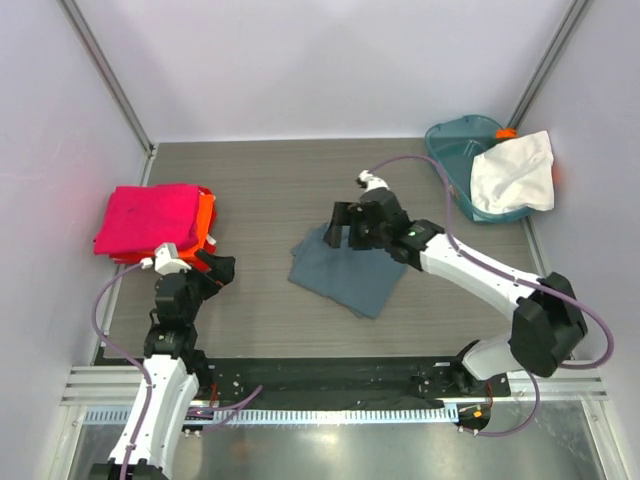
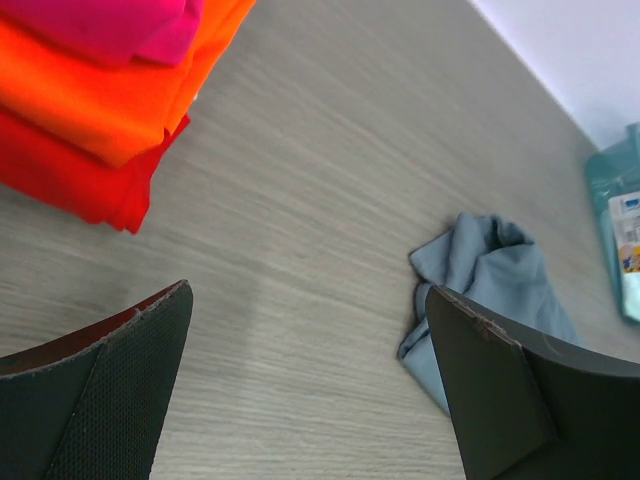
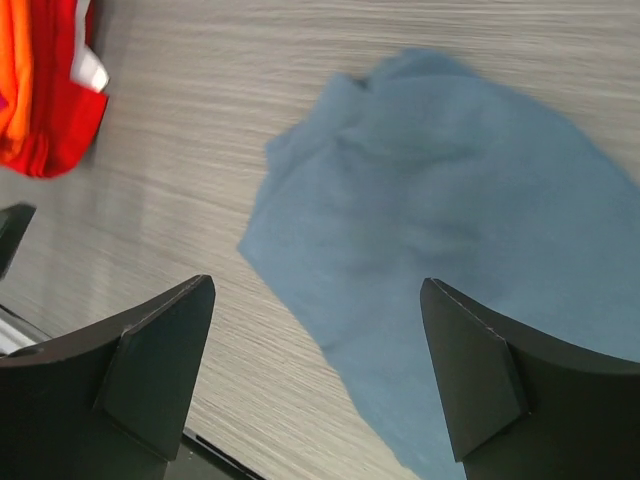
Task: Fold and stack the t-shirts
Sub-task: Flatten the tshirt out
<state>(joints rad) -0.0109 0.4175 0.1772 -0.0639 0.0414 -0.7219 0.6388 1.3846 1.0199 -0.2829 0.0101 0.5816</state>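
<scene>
- The left arm (image 1: pixel 165 345) – white with black joints – rises from its base at the near left and stays folded close to it, the forearm pointing away.
- The left gripper (image 1: pixel 216 267) angles right and slightly down; its two dark fingers (image 2: pixel 120 390) stand far apart.
- The right arm (image 1: pixel 480 270) stretches long from the near right, elbow bent out at the far right, forearm reaching left toward the centre.
- The right gripper (image 1: pixel 338 228) points left and down, its fingers (image 3: pixel 150 370) spread wide.

Table (image 1: pixel 260 180): a matt grey wood-grain finish is recorded.
Blue-grey t-shirt (image 1: pixel 345 272), centre: soft, matt, creased cloth.
Pink t-shirt (image 1: pixel 148 215) and orange-red t-shirts (image 1: pixel 205 215), left: smooth matt cloth.
White t-shirt (image 1: pixel 512 172), upper right: rumpled cloth.
Teal tub (image 1: pixel 455 140): smooth, faintly glossy plastic.
</scene>
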